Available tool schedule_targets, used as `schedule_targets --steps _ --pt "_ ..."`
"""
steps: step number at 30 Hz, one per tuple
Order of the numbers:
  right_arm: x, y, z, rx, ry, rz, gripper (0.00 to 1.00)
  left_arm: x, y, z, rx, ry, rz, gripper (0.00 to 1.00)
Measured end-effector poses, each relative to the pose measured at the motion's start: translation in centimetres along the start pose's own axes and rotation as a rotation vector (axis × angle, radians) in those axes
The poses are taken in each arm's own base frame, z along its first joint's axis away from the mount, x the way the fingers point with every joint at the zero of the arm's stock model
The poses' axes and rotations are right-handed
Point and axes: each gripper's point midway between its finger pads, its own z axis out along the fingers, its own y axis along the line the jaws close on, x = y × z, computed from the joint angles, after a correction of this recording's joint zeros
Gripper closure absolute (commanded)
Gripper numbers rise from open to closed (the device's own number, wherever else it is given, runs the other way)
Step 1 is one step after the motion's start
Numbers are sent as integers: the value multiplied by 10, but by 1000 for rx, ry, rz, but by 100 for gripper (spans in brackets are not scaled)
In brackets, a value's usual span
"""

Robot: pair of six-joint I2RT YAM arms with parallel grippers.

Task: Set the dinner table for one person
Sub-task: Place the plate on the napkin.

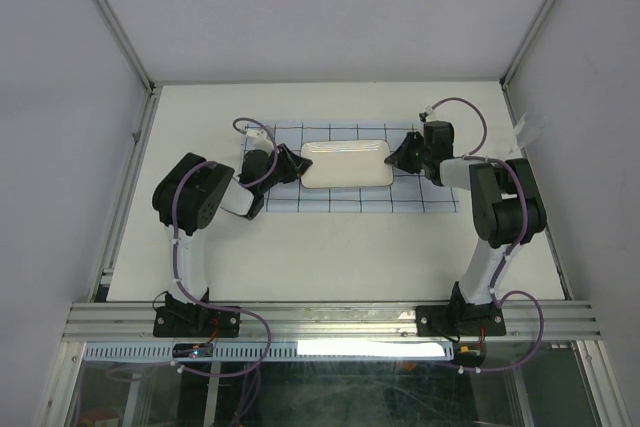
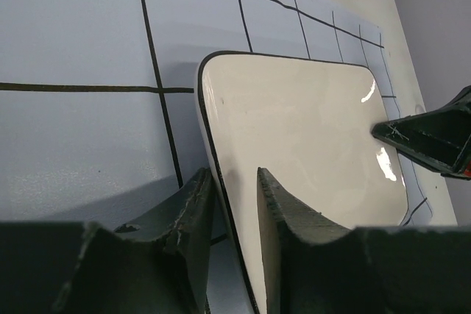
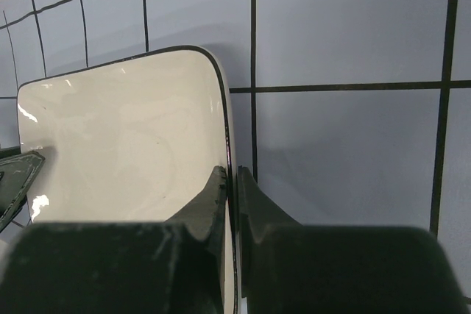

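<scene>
Top external: white plate [image 1: 347,164] on gridded cloth [image 1: 340,202]

Bright, even light — white glare spots on the plate [image 2: 302,145] beyond the left pincer [image 2: 232,179]; soft shadow just left of it.

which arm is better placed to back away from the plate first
Left, probably. The left tool straddles the rim of the plate with its jaws apart, so it could likely slide straight off. The right tool is pinched shut on the opposite rim and would have to open first.
</scene>
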Motion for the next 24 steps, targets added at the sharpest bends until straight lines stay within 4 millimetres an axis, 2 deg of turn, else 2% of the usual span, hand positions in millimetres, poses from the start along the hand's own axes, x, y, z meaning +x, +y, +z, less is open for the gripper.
schedule_targets --steps 6,8,12,21,22,23,24 --pt "0 0 0 0 0 0 100 2 -5 1 20 5 9 62" --pt "0 0 0 0 0 -1 100 2 -5 1 23 6 11 56" --pt "0 0 0 1 2 -2 100 3 -7 0 32 10 16 57" --pt "0 0 0 5 8 -1 100 2 -12 0 54 12 24 42" --pt "0 0 0 5 8 -2 25 2 -12 0 55 12 24 41" --pt "0 0 0 5 8 -2 4 2 -12 -1 56 12 24 40" --pt "-1 -1 0 10 5 3 1 1 -12 -1 57 11 25 39"
